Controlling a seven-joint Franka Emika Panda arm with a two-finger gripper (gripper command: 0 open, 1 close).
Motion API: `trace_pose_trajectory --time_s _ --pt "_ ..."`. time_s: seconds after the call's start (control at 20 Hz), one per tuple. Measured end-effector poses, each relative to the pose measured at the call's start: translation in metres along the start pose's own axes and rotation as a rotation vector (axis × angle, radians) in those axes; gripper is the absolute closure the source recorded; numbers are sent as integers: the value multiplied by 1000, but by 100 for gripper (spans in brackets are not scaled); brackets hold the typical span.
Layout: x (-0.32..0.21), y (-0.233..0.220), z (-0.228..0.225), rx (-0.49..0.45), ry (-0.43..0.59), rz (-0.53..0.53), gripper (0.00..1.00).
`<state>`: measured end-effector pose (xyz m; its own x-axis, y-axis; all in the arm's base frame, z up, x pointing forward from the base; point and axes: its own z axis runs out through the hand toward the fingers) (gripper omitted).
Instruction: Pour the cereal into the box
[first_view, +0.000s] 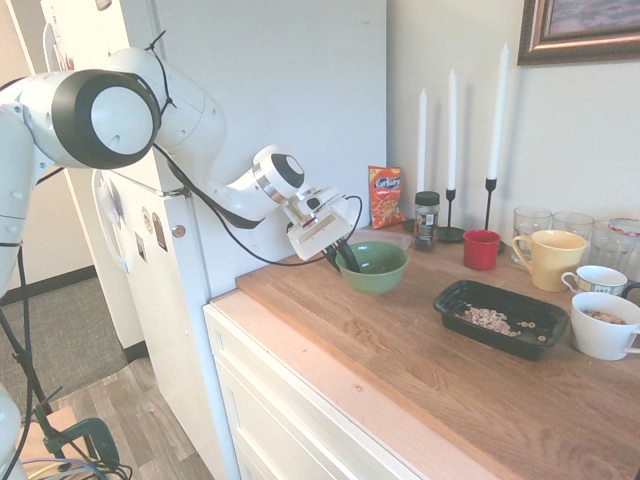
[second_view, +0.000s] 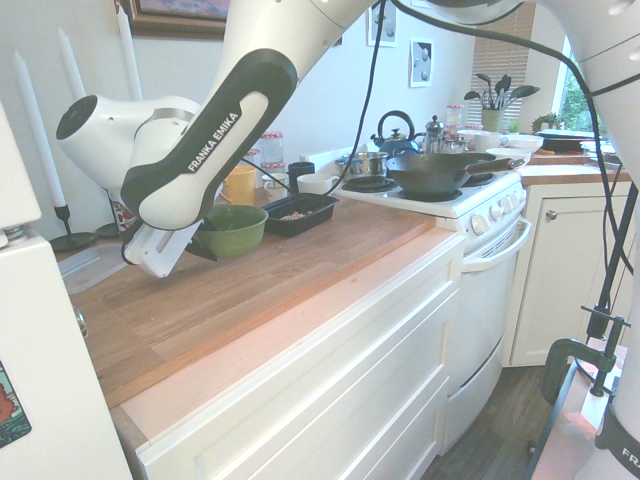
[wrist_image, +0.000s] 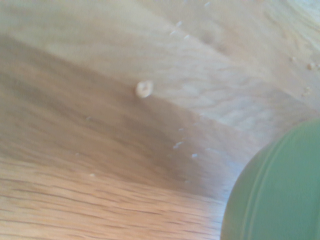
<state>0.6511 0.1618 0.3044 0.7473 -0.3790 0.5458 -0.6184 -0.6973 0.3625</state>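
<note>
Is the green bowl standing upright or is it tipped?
Upright. The green bowl is held just above the counter with its rim level in both exterior views. The pincer is at its rim.

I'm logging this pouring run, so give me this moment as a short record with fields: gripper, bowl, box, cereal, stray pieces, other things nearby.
gripper: gripper at the near rim of the green bowl; nearly shut, holding the bowl
bowl: upright, held just above the wooden counter
box: black box flat on the counter, apart from the bowl
cereal: pale rings lying in the box
stray pieces: one ring on bare wood beside the bowl, in the wrist view
nearby: red cup, yellow mug, orange snack packet
</note>
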Motion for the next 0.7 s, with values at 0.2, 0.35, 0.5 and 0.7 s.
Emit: trace_pose_trajectory --time_s 0.2,0.35,0.5,0.7 --pt "-7 -5 7 -7 7 -7 100" --pt "-10 -6 5 -8 1 -7 0" --pt "-15 -9 4 -3 -12 -1 0" --pt "-17 -8 2 -4 -17 12 0"
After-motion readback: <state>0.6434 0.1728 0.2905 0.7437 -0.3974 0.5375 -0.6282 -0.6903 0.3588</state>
